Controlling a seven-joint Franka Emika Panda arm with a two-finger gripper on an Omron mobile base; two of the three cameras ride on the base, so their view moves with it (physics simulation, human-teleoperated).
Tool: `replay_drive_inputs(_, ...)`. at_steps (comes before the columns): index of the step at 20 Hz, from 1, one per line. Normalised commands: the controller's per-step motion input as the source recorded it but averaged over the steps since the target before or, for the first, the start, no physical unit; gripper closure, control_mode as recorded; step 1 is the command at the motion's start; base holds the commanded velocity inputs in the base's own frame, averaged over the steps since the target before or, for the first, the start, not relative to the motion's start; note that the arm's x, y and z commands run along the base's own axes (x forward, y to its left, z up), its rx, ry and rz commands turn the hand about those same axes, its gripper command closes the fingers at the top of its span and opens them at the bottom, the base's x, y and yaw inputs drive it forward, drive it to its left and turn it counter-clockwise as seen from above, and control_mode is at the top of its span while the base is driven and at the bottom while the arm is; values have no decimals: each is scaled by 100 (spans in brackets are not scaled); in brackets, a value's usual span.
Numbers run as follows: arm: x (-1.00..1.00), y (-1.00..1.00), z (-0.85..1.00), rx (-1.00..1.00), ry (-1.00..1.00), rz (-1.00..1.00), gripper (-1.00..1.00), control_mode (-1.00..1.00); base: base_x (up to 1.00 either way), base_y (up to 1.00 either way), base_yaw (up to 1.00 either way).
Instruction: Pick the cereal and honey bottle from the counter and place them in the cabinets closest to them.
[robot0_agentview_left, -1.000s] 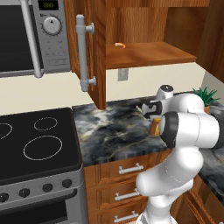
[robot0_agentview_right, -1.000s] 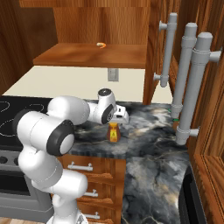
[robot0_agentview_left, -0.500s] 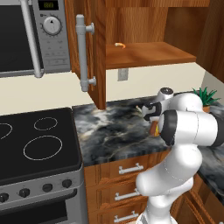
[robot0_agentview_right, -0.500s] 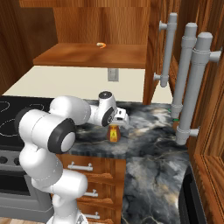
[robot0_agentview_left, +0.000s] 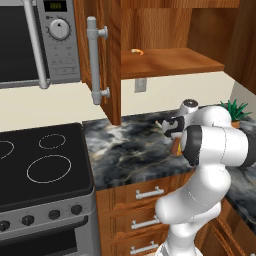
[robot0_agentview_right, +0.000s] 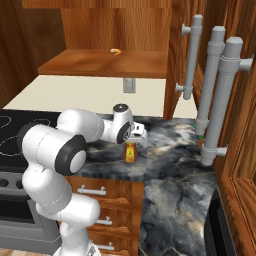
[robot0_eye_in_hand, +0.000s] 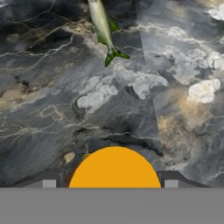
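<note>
The cabinets (robot0_agentview_right: 105, 62) hang above the work area with a door swung open, and the lower plank shelf sits up and behind the spot where the arm is working; a small orange thing (robot0_agentview_right: 115, 51) lies on that shelf toward the back. Below it runs the marbled desk (robot0_agentview_right: 170, 145), with the stove off to the left.

The honey bottle (robot0_agentview_right: 129, 152) stands upright near the front edge of the desk, its long axis vertical. The tool (robot0_agentview_right: 131, 142) is directly above it, pointing straight down, so the bottle lies right along the tool's own line of reach rather than off to any side. In the hand view the orange-yellow cap (robot0_eye_in_hand: 115, 168) fills the lower middle, squarely between the two finger tips (robot0_eye_in_hand: 49, 183), which flank it left and right with a little gap visible on each side.

The jaws look part-way spread around the cap; whether they already bear on the bottle I cannot tell. Judging from this, the coming move depends on staying centred over that vertical axis. A green fish-shaped item (robot0_eye_in_hand: 105, 30) lies farther off on the desk, well apart from the bottle.
</note>
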Motion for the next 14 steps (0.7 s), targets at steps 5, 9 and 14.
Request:
replay_drive_inputs(5, 0, 0, 0, 0, 0, 0, 100, -100, 0, 0, 0)
replay_drive_inputs(9, 0, 0, 0, 0, 0, 0, 100, -100, 0, 0, 0)
replay_drive_inputs(14, 0, 0, 18, 1, 0, 0, 100, -100, 0, 0, 0)
